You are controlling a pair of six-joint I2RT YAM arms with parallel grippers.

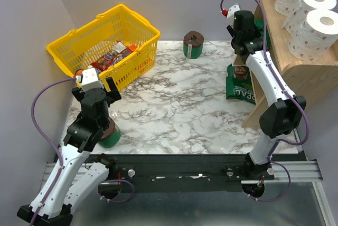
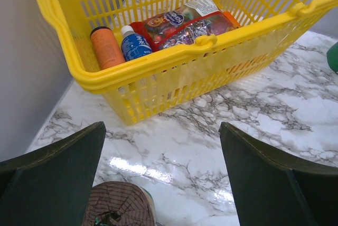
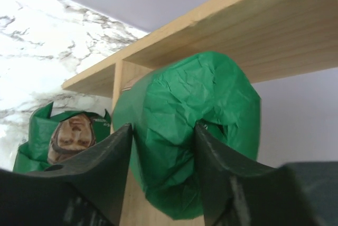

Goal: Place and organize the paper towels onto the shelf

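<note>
- Top external: white rolls (image 1: 310,0) are sitting atop the shelf (image 1: 311,73).
- Left wrist: the left gripper (image 2: 161,131) is hovering released over a green roll (image 2: 120,205).
- Right wrist: the right gripper (image 3: 162,128) is opening around a second green roll (image 3: 211,99) under the shelf board; we are judging that seating it comes next.

Yellow basket (image 1: 134,59) of packaged snacks (image 2: 179,25) on marble table (image 1: 174,115); green bag (image 1: 240,86).
</note>
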